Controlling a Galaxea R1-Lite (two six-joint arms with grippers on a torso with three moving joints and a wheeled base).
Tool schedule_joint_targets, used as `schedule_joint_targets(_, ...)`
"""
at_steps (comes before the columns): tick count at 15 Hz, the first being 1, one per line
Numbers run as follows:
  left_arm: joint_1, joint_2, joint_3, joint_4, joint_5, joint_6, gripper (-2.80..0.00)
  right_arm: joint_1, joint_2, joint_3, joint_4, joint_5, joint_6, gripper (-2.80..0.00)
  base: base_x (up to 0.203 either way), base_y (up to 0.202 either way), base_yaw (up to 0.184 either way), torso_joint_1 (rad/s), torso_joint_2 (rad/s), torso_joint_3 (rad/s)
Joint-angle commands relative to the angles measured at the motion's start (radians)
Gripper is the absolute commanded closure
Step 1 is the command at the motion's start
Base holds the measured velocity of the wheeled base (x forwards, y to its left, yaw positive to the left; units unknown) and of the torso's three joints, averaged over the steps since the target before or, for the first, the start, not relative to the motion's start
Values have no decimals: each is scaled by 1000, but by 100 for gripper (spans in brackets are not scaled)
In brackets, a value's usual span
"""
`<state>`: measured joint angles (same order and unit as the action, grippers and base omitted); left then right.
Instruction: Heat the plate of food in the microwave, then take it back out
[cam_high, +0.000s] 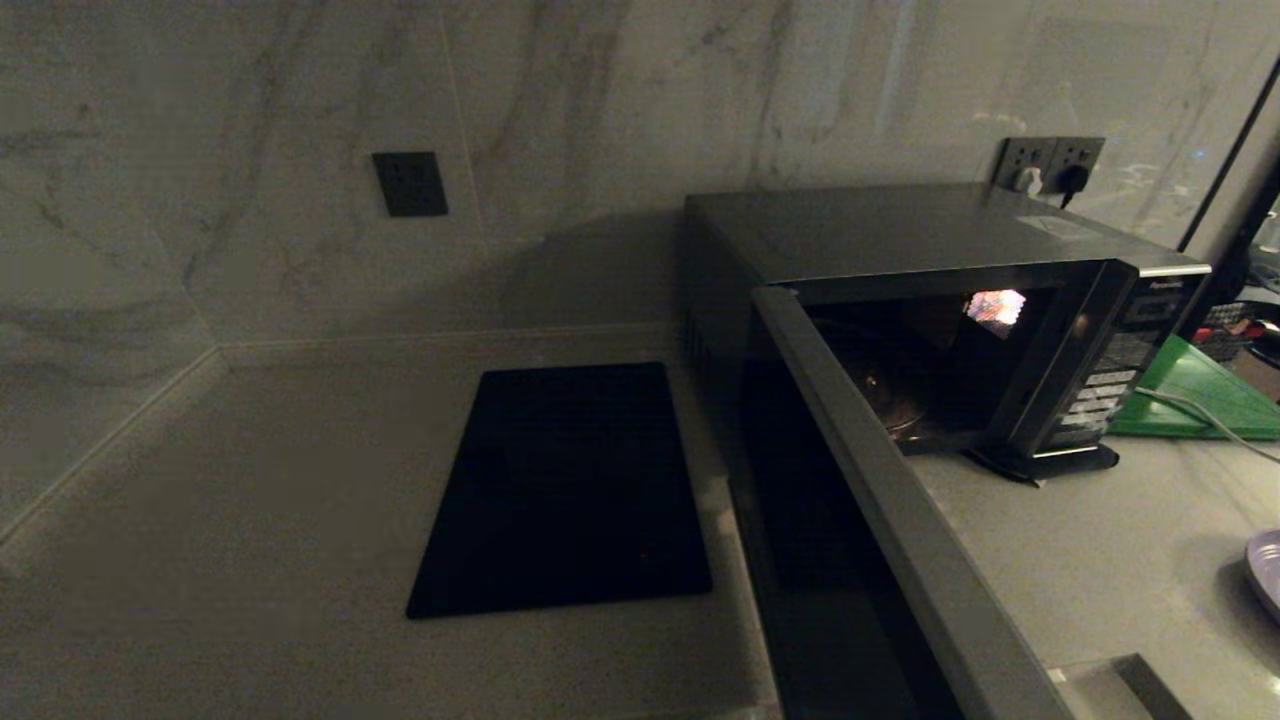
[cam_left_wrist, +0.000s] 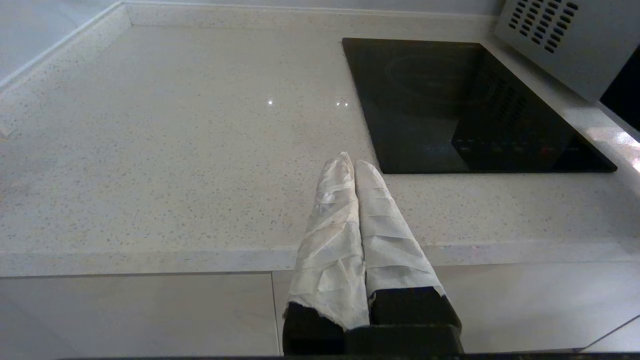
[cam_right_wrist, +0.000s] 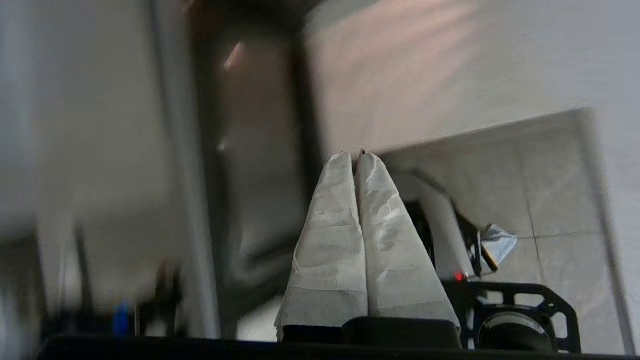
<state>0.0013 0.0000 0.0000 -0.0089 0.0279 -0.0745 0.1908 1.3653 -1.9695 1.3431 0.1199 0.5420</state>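
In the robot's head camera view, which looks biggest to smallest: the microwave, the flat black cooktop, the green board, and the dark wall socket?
1. The microwave, with its open door swung toward the camera, which inflates it.
2. The black cooktop.
3. The green board, partly cut off behind the microwave, so unsure.
4. The dark wall socket.

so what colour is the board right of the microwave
Green. The board shows best in the head view, beside the microwave.

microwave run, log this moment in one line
microwave: door open, cavity lit | plate of food: on counter, right edge | right gripper: shut, empty | left gripper: shut, parked
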Motion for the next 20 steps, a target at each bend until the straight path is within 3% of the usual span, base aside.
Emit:
schedule_joint_targets(1,0,2,0,0,1,-1,0,155,7,-10,15,33,-21,0,0,0,0,0,0,0)
schedule_joint_targets(3,0,2,0,0,1,-1,0,210,11,-11,13,165,-102,0,0,0,0,0,0,0)
schedule_joint_targets(6,0,2,0,0,1,-1,0,226,41,-11,2,358,-258,0,0,0,0,0,0,0)
schedule_joint_targets(8,0,2,0,0,1,-1,0,257,77,-12,-35,410,-304,0,0,0,0,0,0,0)
schedule_joint_targets(11,0,2,0,0,1,-1,0,336,150,-11,-122,416,-310,0,0,0,0,0,0,0)
schedule_joint_targets(16,0,2,0,0,1,-1,0,438,301,-11,-143,403,-287,0,0,0,0,0,0,0)
schedule_joint_targets(20,0,2,0,0,1,-1,0,547,368,-11,-142,265,-251,0,0,0,0,0,0,0)
